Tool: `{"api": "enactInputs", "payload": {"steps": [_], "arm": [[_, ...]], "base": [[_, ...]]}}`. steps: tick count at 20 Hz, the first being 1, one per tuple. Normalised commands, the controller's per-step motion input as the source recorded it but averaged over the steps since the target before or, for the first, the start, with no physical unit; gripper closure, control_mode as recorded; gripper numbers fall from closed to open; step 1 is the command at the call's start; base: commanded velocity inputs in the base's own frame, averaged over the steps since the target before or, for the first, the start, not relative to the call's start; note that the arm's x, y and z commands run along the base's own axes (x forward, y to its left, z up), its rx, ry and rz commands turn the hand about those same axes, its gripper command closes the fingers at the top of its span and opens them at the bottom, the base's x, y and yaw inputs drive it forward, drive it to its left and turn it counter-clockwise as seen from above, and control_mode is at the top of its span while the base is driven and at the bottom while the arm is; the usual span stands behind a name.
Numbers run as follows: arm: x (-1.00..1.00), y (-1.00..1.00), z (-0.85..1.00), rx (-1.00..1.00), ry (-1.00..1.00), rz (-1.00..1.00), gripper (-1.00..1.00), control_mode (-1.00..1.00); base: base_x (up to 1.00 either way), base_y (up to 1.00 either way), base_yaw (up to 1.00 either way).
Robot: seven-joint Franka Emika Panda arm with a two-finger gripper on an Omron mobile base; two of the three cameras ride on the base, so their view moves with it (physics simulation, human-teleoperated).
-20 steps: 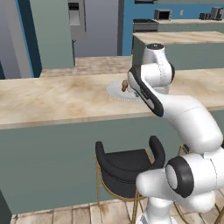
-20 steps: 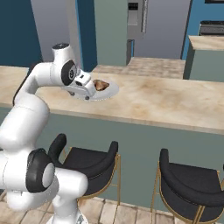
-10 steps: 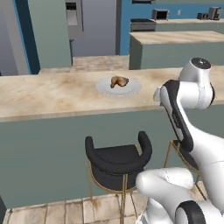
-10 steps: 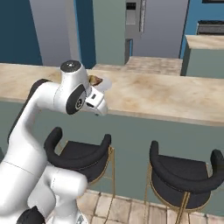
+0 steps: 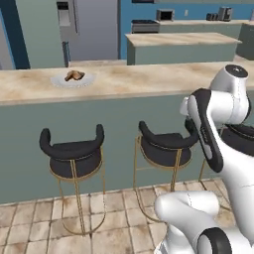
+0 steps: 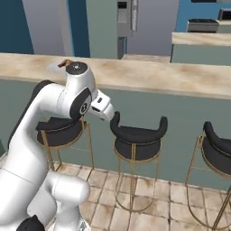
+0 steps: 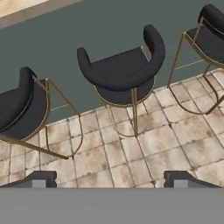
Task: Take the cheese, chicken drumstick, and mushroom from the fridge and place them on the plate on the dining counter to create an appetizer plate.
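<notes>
Beige marble-look stone tops the long dining counter (image 5: 149,79), whose grey-green front drops to a tan tiled floor (image 7: 144,153) lined with black gold-legged stools (image 7: 120,72). Behind it stand a shorter counter (image 5: 178,39) and the tall grey fridge (image 5: 69,22), well apart from where the arm now sits.

On the counter's far left in the left base view lies the flat round white-grey plate (image 5: 63,81), and on it the small orange-brown glossy chicken drumstick (image 5: 74,75). It sits there because the plate is where all three foods belong; judging by that, one of three deliveries looks done. No yellow cheese or tan mushroom can be made out on the plate or anywhere else.

Folded back over its base, the white arm holds its two-finger gripper (image 7: 109,178) low and clear of the counter, looking down at the stools and floor. Its dark finger tips (image 7: 37,177) stand far apart with nothing between them, which suits an empty hand between fetches. The tucked posture probably keeps the arm from striking the counter edge or stools while the base travels; the next piece likely calls for a trip to the fridge.
</notes>
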Motion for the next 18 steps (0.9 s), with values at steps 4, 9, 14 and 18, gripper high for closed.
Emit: {"api": "enactInputs", "payload": {"steps": [4, 9, 14, 18], "arm": [[0.00, 0.00, 0.00, 0.00, 0.00, 0.00, -1.00, 1.00], [0.00, 0.00, 0.00, 0.00, 0.00, 0.00, -1.00, 1.00], [0.00, 0.00, 0.00, 0.00, 0.00, 0.00, -1.00, 1.00], [0.00, 0.00, 0.00, 0.00, 0.00, 0.00, -1.00, 1.00]], "base": [[-0.82, -1.00, -0.04], [-0.54, -1.00, -0.06], [-0.27, -1.00, -0.08], [0.02, -1.00, -0.06]]}}
